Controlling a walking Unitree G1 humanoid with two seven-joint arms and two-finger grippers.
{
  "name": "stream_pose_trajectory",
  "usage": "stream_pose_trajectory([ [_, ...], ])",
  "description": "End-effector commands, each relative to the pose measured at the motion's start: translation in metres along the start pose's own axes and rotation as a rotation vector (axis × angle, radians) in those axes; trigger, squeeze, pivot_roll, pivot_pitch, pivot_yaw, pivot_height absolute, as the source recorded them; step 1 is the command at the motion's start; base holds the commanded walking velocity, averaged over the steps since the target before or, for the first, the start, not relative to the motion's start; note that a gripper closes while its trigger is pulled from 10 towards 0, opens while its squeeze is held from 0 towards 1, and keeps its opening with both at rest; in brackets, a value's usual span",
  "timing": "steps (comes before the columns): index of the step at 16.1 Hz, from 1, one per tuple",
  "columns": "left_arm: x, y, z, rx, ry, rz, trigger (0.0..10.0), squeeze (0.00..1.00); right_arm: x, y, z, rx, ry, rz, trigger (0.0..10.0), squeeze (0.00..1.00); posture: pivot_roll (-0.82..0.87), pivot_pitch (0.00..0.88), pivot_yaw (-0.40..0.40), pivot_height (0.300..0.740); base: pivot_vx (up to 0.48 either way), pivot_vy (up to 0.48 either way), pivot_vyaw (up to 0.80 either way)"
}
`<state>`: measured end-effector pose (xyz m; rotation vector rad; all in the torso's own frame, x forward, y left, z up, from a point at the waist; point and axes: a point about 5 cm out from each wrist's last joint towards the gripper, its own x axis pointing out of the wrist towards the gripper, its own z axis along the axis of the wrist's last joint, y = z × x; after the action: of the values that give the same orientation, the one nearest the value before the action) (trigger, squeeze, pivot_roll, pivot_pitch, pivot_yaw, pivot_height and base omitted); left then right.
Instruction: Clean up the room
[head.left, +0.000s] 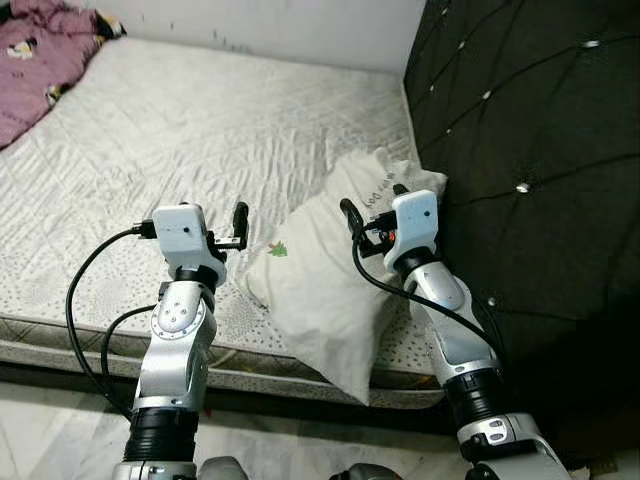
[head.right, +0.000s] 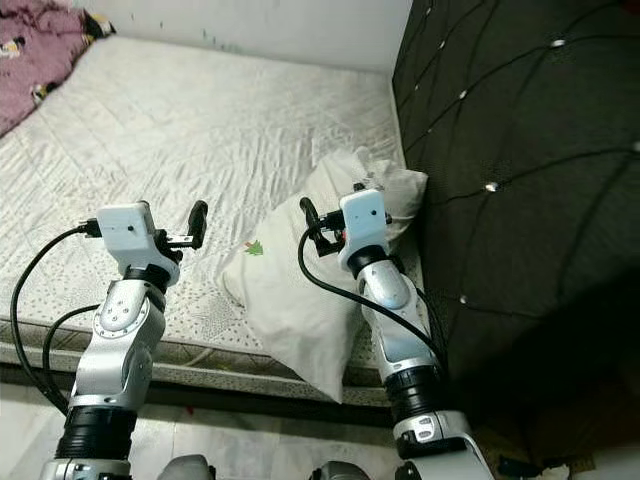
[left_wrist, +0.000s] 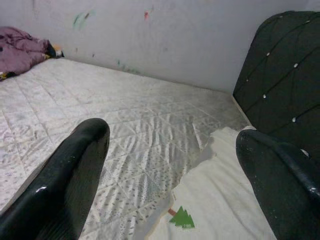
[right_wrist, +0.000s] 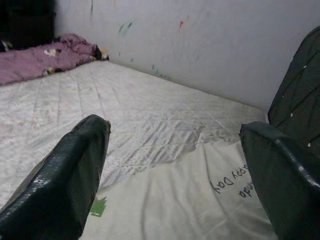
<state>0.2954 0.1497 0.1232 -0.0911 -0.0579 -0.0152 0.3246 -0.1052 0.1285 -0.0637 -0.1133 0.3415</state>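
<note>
A white pillow with a small green tree print lies crumpled at the near right corner of the bare quilted mattress, leaning toward the black headboard. My left gripper is raised just left of the pillow, open, with nothing between its fingers. My right gripper hovers over the pillow's upper part, also open and empty. Through the right wrist view the pillow lies below the spread fingers.
A purple blanket is bunched at the mattress's far left corner. A white wall with small paint marks runs behind the bed. The tufted headboard closes off the right side. The mattress's front edge is near my arms, with light floor below.
</note>
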Motion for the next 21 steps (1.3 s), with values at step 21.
stream_pose_trajectory([
  [21,-0.050,0.023,-0.005,0.069,0.097,0.162,10.0,0.00,-0.033,0.031,0.001,0.157,0.025,0.170,10.0,0.00,0.08,0.028,-0.087,0.740,0.000,0.000,0.00],
])
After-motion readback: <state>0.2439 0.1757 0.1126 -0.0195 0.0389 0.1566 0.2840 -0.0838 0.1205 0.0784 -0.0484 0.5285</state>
